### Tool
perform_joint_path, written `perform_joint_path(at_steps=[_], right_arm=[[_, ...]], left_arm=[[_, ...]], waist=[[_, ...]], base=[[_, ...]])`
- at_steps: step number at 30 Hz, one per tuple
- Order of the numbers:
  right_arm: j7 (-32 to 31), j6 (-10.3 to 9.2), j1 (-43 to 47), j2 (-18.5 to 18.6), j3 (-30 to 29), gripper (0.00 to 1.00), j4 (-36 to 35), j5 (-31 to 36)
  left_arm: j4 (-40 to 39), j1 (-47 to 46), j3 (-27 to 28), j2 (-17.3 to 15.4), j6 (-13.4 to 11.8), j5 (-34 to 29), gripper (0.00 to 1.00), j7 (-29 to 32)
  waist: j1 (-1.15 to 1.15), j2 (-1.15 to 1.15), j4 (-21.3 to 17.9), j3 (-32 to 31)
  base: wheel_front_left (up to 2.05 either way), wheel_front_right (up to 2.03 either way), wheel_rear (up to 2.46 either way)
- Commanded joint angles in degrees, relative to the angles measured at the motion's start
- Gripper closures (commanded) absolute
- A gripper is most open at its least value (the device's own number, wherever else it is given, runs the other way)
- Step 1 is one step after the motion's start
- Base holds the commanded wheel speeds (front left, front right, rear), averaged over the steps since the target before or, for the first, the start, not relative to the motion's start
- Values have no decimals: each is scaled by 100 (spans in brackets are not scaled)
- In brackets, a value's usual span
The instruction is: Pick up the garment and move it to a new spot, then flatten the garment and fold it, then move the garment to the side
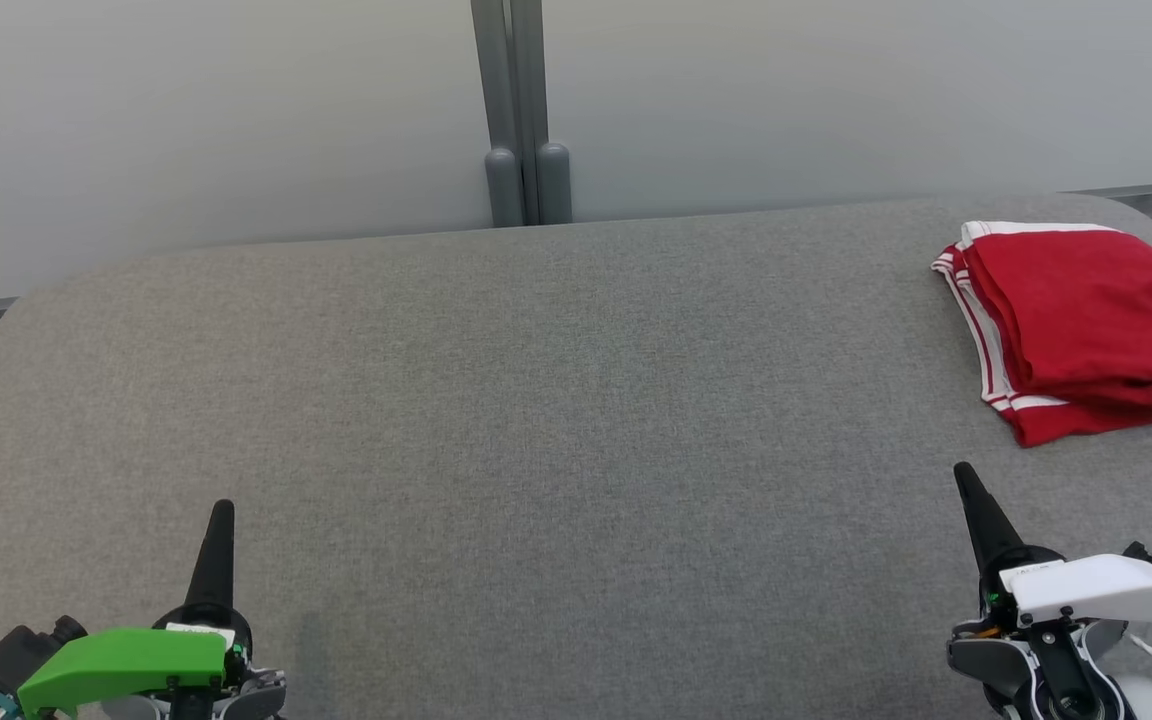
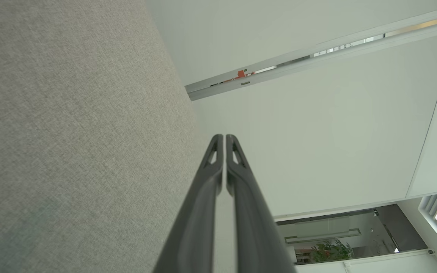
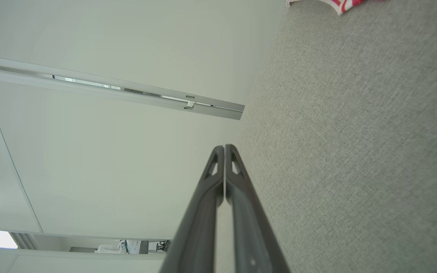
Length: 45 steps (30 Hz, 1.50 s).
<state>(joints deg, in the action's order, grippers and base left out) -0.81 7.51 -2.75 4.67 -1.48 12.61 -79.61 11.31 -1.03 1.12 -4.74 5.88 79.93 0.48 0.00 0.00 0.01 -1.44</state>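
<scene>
Evidently near the end. Left gripper (image 1: 223,512) at 7 o'clock and right gripper (image 1: 966,475) at 5 o'clock both hung over the table (image 1: 536,420), fingers pressed together, holding nothing. Garment (image 1: 1086,320) lay folded at 2 o'clock, well apart from both, near the table's edge. Judged: fold and side move looked done; next move called for little beyond keeping clear. Garment's right part was cut off by the frame; its under-layers were hidden.
</scene>
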Motion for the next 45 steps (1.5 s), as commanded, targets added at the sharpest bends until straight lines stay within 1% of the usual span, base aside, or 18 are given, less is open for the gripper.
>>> perform_joint_path(at_steps=[1, 34, 45], right_arm=[[-40, -2, -113, 7, -39, 100, -5, -137], [-432, -1, -369, -36, -324, 100, 139, -1454], [-460, -1, -357, -56, -347, 100, 140, -1420]], left_arm=[[4, -155, 44, -37, 34, 155, 100, 40], [275, -553, 320, 7, 181, 1478, 100, 425], [275, -556, 349, 31, 180, 1420, 100, 452]], waist=[[0, 0, 0, 7], [0, 0, -1, 160], [0, 0, -1, 163]], base=[[0, 0, 0], [0, 0, 0], [0, 0, 0]])
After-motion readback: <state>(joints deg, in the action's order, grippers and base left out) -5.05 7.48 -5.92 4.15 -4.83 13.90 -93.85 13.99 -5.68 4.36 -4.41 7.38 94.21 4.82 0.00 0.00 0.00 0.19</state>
